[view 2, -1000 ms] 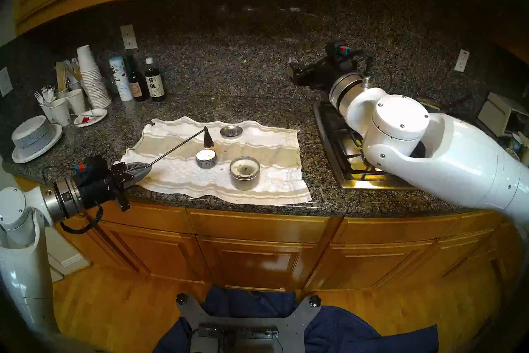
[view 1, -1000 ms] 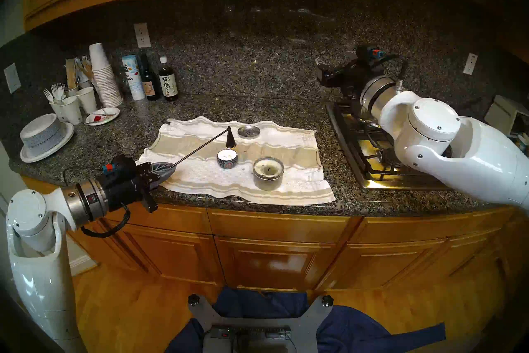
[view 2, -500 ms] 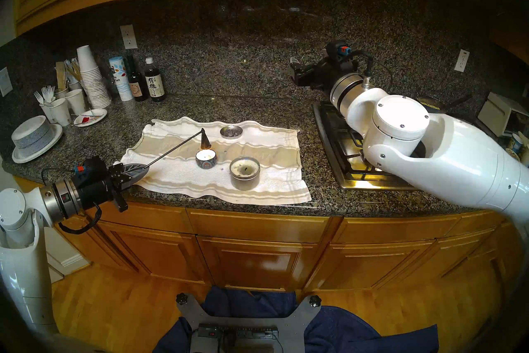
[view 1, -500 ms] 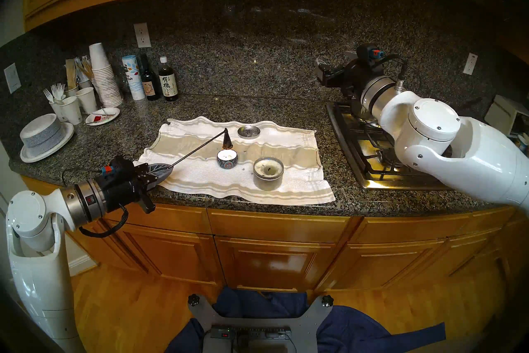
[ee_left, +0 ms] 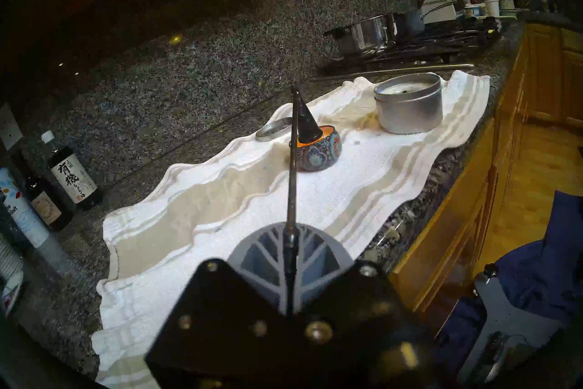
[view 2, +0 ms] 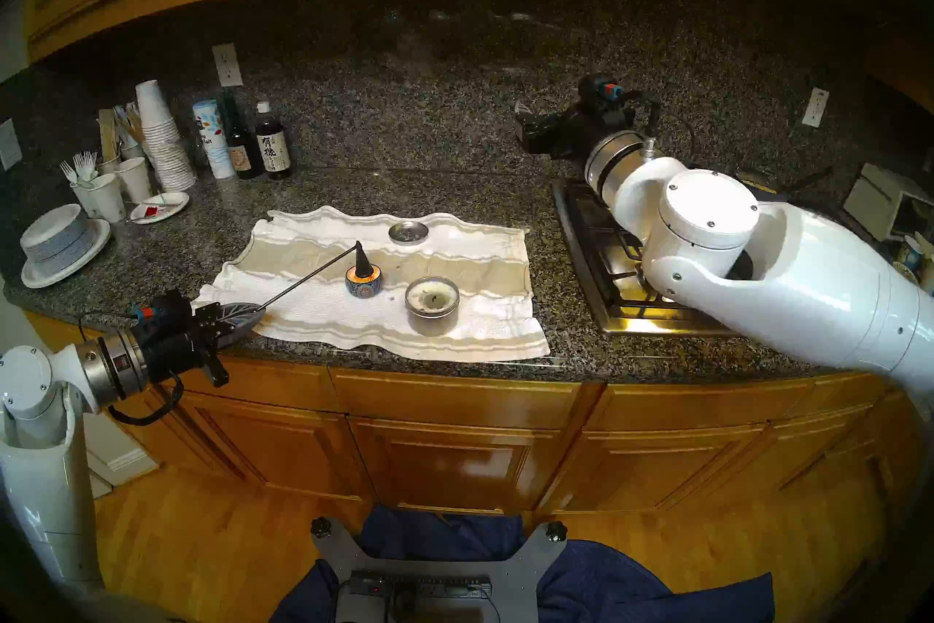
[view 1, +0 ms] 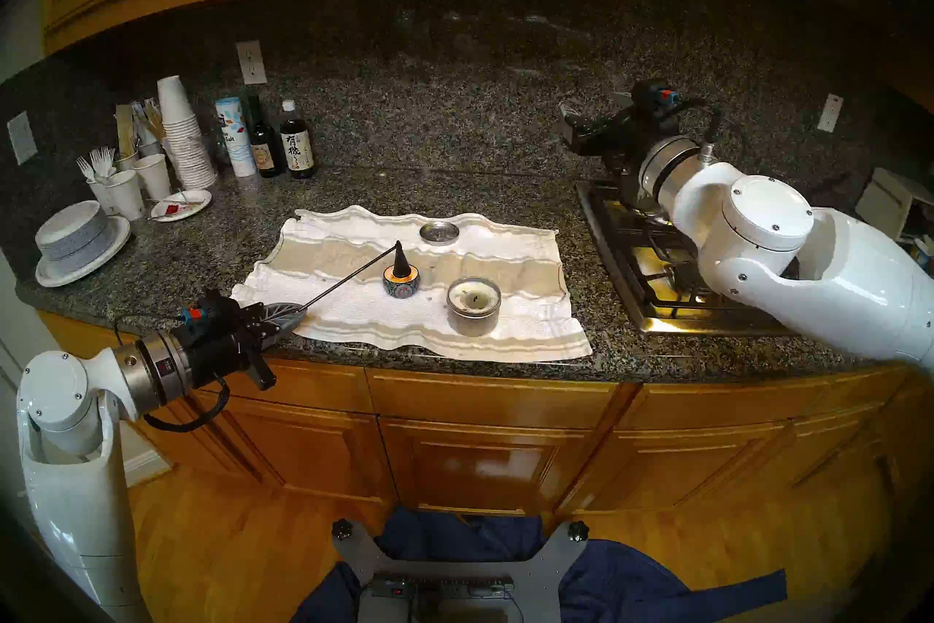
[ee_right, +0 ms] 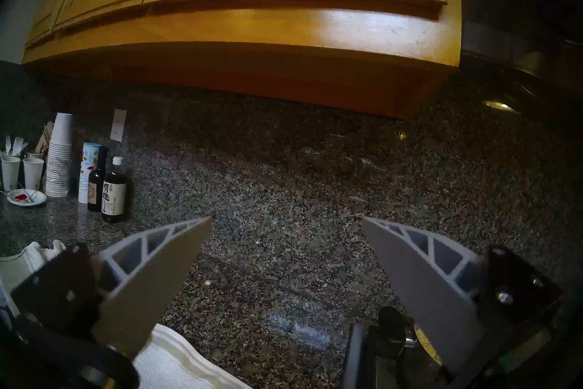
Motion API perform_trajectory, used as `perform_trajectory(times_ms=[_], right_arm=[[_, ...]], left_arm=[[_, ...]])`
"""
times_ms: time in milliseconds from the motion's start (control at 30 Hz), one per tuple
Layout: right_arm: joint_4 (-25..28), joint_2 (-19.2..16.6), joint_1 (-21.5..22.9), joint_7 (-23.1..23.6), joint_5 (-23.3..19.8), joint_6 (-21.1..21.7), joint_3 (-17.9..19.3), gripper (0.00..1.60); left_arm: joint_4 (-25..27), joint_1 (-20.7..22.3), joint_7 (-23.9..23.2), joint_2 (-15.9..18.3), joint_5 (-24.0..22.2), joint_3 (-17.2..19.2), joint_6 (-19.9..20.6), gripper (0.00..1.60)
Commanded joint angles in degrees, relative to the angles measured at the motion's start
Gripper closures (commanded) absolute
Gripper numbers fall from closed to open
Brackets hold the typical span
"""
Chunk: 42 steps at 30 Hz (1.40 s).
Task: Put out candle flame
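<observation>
A small candle in a blue patterned bowl (view 1: 401, 287) (view 2: 362, 289) (ee_left: 319, 152) stands on a white towel (view 1: 505, 248). My left gripper (view 1: 298, 309) (view 2: 259, 311) (ee_left: 291, 240) is shut on the thin rod handle of a black snuffer (view 1: 348, 275) (ee_left: 291, 176). The snuffer's black cone (view 1: 401, 260) (view 2: 362, 257) (ee_left: 306, 123) sits down inside the bowl over the wick, with an orange glow around its rim. The flame itself is hidden under the cone. My right gripper (view 1: 568, 126) (ee_right: 285, 222) is open and empty, raised over the stove's back left.
A larger tin candle (view 1: 473, 306), unlit, stands right of the bowl, and its lid (view 1: 439, 233) lies behind. A gas stove (view 1: 652, 273) is to the right. Bottles (view 1: 296, 142), paper cups (view 1: 183, 136) and plates (view 1: 76, 243) fill the left counter.
My left gripper lowered and drew the snuffer towards me, bringing the cone from above and behind the bowl down over the flame. The bright white wax now glows orange. The right arm hardly moved.
</observation>
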State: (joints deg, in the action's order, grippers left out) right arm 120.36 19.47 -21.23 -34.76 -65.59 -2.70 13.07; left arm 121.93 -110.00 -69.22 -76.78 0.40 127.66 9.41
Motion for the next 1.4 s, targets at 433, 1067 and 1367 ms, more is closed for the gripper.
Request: perform_trajectory(times_ms=[433, 1067, 1367], right_arm=[[0.3, -0.2, 1.7, -0.2, 0.8, -0.9, 1.4, 0.0], [0.2, 0.0, 1.9, -0.3, 0.9, -0.8, 1.4, 0.0], [0.2, -0.1, 1.9, -0.3, 0.8, -0.8, 1.4, 0.0]], left_arm=[[-0.1, 0.3, -0.3, 0.0, 0.1, -0.8, -2.3, 1.6], [-0.2, 0.2, -0.1, 0.0, -0.1, -0.7, -2.6, 1.6], [1.2, 1.0, 0.1, -0.2, -1.1, 0.0, -2.1, 1.6]])
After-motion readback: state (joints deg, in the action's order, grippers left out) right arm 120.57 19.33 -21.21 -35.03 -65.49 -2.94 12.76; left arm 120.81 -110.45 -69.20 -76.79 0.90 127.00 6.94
